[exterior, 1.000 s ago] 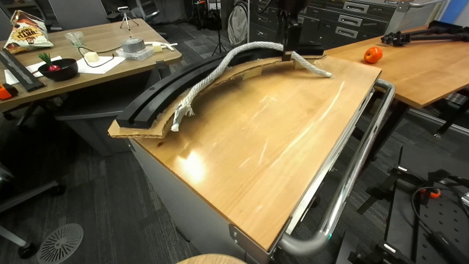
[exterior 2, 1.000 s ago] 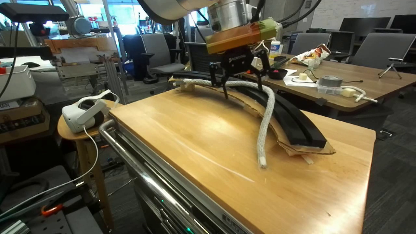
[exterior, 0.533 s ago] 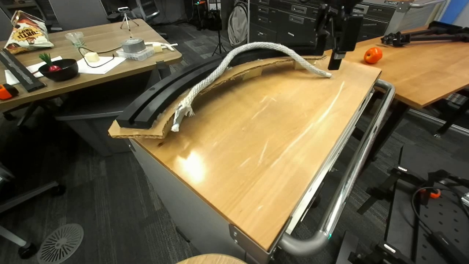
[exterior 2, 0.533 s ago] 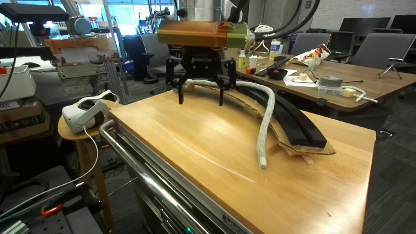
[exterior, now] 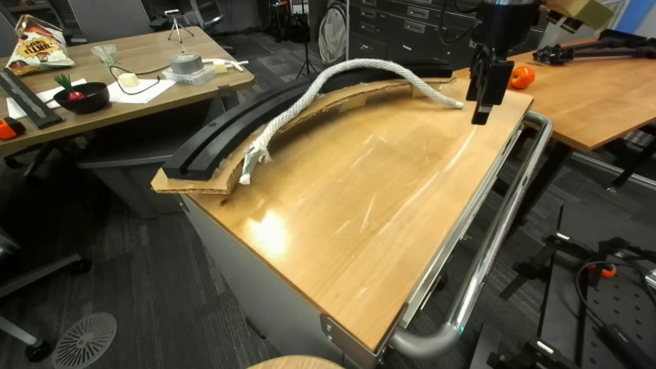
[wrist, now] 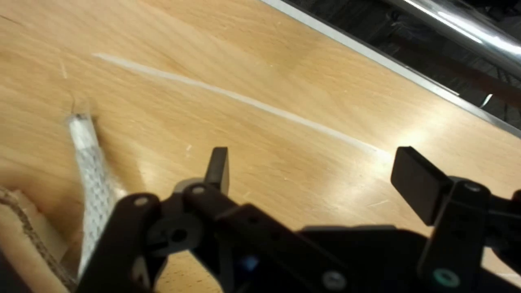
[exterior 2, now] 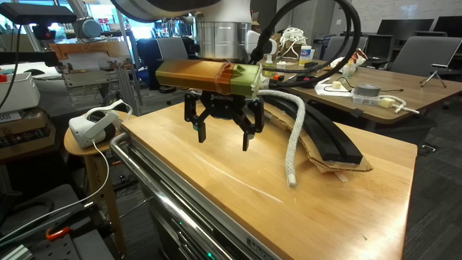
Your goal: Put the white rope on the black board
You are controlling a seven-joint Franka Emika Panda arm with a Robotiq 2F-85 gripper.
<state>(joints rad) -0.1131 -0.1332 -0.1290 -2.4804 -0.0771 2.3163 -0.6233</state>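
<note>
The white rope point(exterior: 307, 97) bows beside the inner curve of the black board point(exterior: 215, 128). Its middle overlaps the board's inner side; whether it rests on it I cannot tell. The frayed end hangs by the cardboard edge, while the plain end point(exterior 2: 291, 178) lies on the wooden tabletop. In the wrist view the rope point(wrist: 91, 179) runs left of my gripper point(wrist: 313, 156), outside the fingers. The jaws stand wide apart with only tabletop between them. Seen in an exterior view, my gripper point(exterior 2: 223, 143) hangs above the tabletop on the rope's rail side, hiding part of rope and board.
Cardboard point(exterior: 228, 174) lies under the board and juts past its inner edge. A metal rail point(exterior: 487, 251) runs along the tabletop's side. Behind stands another table point(exterior 2: 397, 83) with a bowl, tape roll and chip bag. A headset point(exterior 2: 92, 122) sits on a stool.
My gripper, whose fingers stood about the rope a second ago, has swung off it toward the rail side and now hangs over the tabletop. Rope and board have stayed put.
</note>
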